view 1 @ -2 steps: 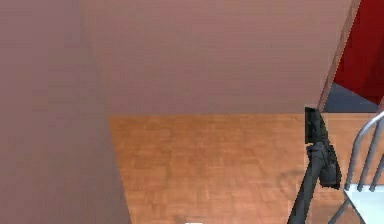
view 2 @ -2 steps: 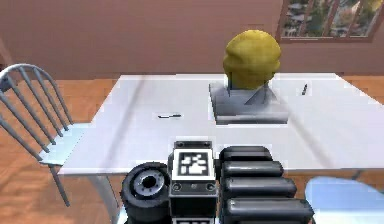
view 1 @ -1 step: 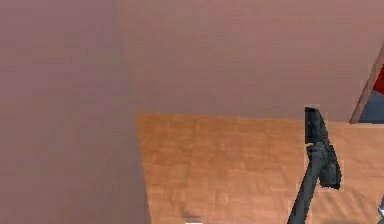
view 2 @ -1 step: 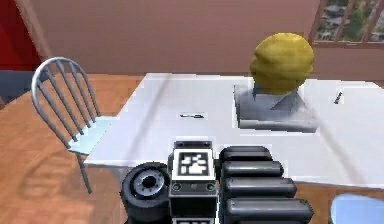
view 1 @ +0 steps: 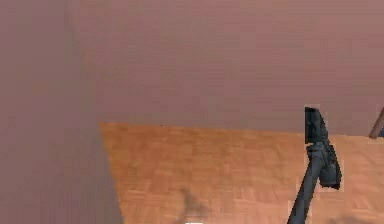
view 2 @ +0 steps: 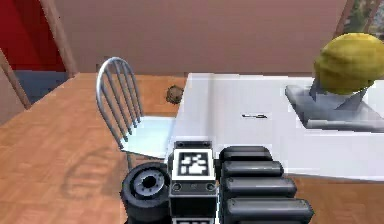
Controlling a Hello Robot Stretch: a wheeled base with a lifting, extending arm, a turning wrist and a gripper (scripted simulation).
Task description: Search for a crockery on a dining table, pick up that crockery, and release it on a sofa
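Observation:
A white dining table (view 2: 240, 135) spreads across the arm side view's right half. A small thin dark thing (view 2: 257, 116) lies on its top. At its far left corner sits a small brown rounded blob (view 2: 175, 94); I cannot tell whether it rests on the table or beyond it. The arm's dark stacked segments (view 2: 252, 185) rise from the bottom edge, with a white marked square (view 2: 193, 165) beside them. Left of that square is the gripper (view 2: 148, 192), a dark round body in front of the chair. Its far end cannot be made out, so I cannot tell whether it holds anything.
A metal-backed chair (view 2: 128, 100) with a white seat stands against the table's left side. A yellow bust (view 2: 350, 62) on a grey base sits on the table's right. A red panel (view 2: 30, 35) is at the upper left. In the forward view, a mauve wall (view 1: 200, 60) stands close ahead, and a dark leaning pole (view 1: 320, 160) rises over the wood floor (view 1: 220, 170).

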